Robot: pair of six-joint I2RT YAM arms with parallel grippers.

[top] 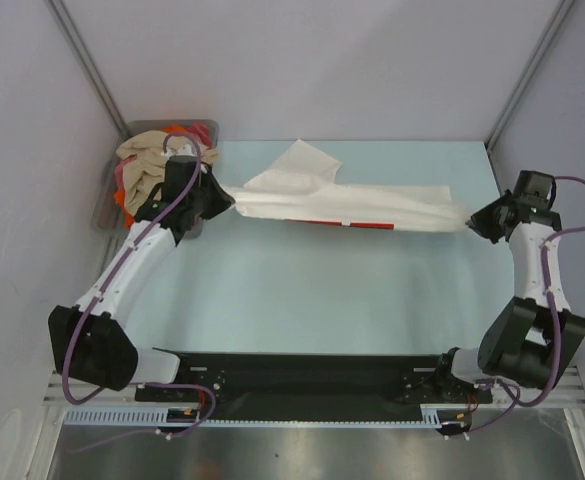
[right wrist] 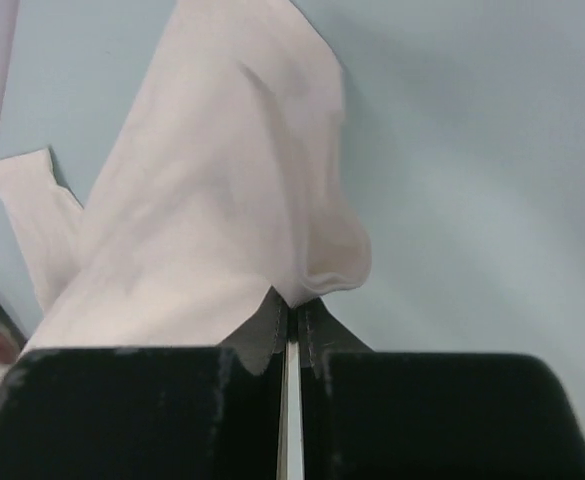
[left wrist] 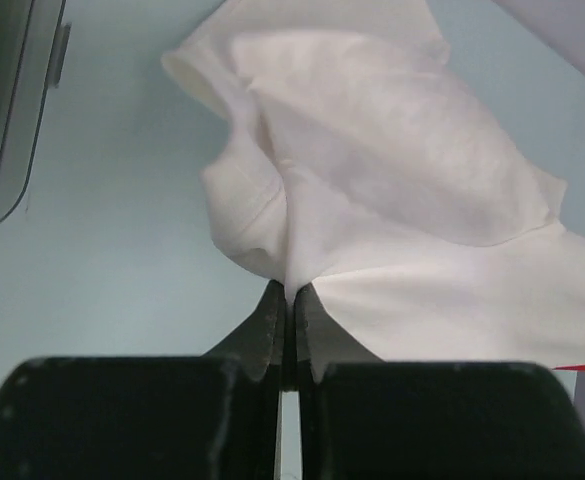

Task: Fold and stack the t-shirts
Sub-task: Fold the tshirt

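surface: pale blue table (top: 302,300) enclosed by plain grey-white walls (top: 302,60), seen from above.
far left: grey tray (top: 209,130) at the table's back left corner, holding a heap of crumpled shirts; a beige shirt (top: 144,160) lies on top and orange cloth (top: 176,128) shows beneath it.
left gripper (top: 227,198): just right of the tray, fingers pinched together on one end of the white t-shirt (top: 372,205); the wrist view shows cloth bunched in folds at the fingertips (left wrist: 287,300).
middle: the white t-shirt stretches in a long band between the two grippers across the back half of the table; one flap points toward the back wall, and a strip of red print (top: 337,222) shows along its near edge.
right gripper (top: 472,222): near the right wall, fingers clamped on the shirt's other end, as its wrist view (right wrist: 290,310) shows.
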